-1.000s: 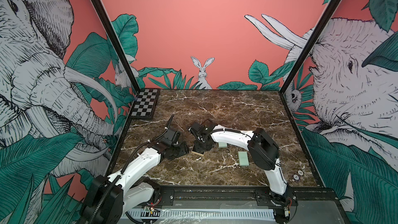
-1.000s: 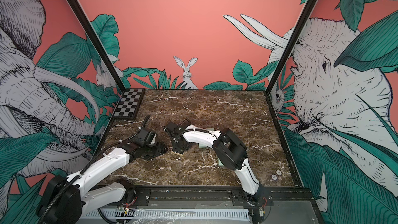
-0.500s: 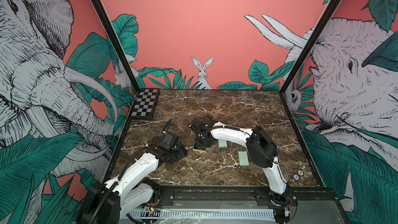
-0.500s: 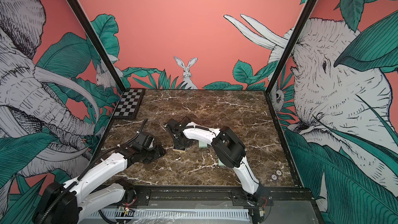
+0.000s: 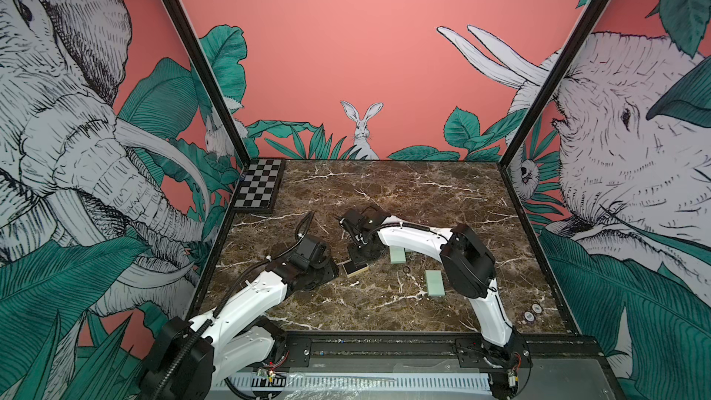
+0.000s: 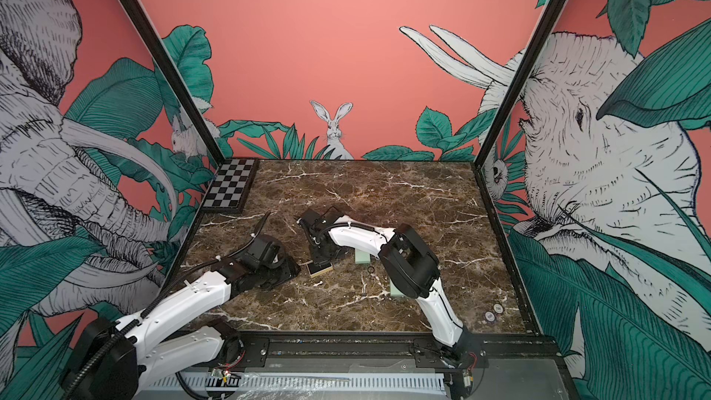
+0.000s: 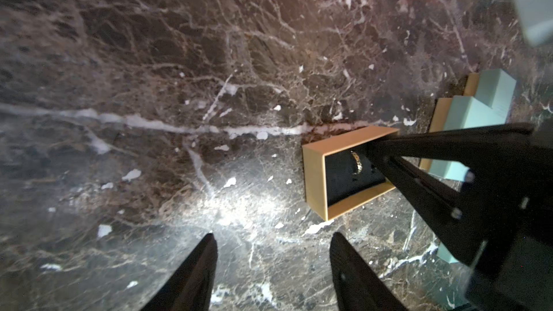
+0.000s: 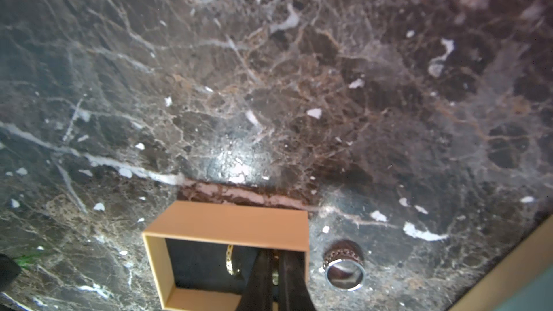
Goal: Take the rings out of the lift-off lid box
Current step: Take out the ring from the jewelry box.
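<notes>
The lift-off lid box is a tan tray with a black insert and stands open, lid off, mid-table. My right gripper reaches down into it, shut on a gold ring that shows only as a sliver between the fingers. A second gold ring stands upright in the insert. A wide silver ring lies on the marble just outside the box. My left gripper hovers open over bare marble beside the box, holding nothing.
Three mint-green boxes lie right of the tan box, with a thin dark ring on the marble between them. A checkerboard lies at the back left corner. Two round tokens sit near the front right edge.
My right gripper has closed inside the box. The left arm has barely moved, and its jaws have narrowed slightly.
</notes>
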{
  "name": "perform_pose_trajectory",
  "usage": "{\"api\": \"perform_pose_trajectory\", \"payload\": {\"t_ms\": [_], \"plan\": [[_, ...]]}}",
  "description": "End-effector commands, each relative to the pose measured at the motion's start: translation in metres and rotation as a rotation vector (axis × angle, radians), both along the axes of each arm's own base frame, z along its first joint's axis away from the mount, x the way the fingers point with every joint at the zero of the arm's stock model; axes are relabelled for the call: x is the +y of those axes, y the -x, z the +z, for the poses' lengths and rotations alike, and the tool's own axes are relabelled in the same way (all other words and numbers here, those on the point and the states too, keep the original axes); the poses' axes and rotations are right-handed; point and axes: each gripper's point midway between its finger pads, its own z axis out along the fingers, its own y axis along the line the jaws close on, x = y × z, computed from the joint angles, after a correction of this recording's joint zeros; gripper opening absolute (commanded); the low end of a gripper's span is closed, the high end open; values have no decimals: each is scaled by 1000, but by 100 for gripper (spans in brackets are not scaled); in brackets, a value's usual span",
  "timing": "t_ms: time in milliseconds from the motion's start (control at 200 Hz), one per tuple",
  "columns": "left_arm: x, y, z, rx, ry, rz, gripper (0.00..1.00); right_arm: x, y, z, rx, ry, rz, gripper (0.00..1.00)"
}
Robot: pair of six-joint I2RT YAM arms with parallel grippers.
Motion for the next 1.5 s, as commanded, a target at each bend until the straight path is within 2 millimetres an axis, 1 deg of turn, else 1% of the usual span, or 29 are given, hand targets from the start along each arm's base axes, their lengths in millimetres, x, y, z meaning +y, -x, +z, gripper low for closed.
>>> {"api": "perform_pose_trajectory", "payload": {"t_ms": [0, 40, 90, 205, 325, 455, 565, 645, 825, 905, 945, 1050, 1165, 1185, 1230, 1255, 1491], "plan": [[-9, -18, 14, -56, 10, 41, 61, 5, -3, 11, -30, -24, 35, 5], [-11, -21, 15, -56, 10, 42, 61, 6, -3, 12, -34, -27, 43, 4], [-15, -24, 16, -55, 12, 39, 60, 7, -4, 15, -39, -33, 51, 0], [-24, -29, 14, -53, 16, 29, 57, 9, -3, 18, -44, -48, 68, 0], [-32, -30, 9, -42, 21, 19, 49, 10, -3, 23, -54, -65, 76, 0], [-33, -29, -1, -15, -5, 10, 47, 11, -2, 27, -56, -77, 86, 0], [-32, -31, -7, -1, -36, -1, 43, 11, -2, 28, -61, -83, 91, 0], [-32, -32, -12, 15, -61, -9, 42, 11, -1, 28, -59, -88, 92, 0], [-37, -35, -20, 31, -88, -31, 35, 14, 3, 23, -39, -100, 100, 0], [-37, -36, -22, 39, -106, -44, 33, 14, 6, 21, -29, -103, 105, 0], [-37, -36, -24, 45, -116, -51, 30, 13, 6, 20, -27, -99, 106, 0], [-37, -33, -30, 61, -128, -63, 29, 14, 8, 20, -25, -106, 108, 0], [-37, -32, -35, 74, -141, -77, 24, 16, 10, 20, -18, -119, 112, 0], [-37, -32, -35, 76, -142, -78, 22, 17, 10, 20, -16, -122, 113, 0], [-39, -31, -36, 80, -144, -90, 13, 17, 11, 20, -13, -127, 114, 0], [-40, -32, -36, 79, -148, -93, 12, 18, 12, 20, -12, -130, 114, 0], [-40, -28, -45, 104, -184, -124, 10, 22, 12, 31, -23, -187, 106, 0]]}}
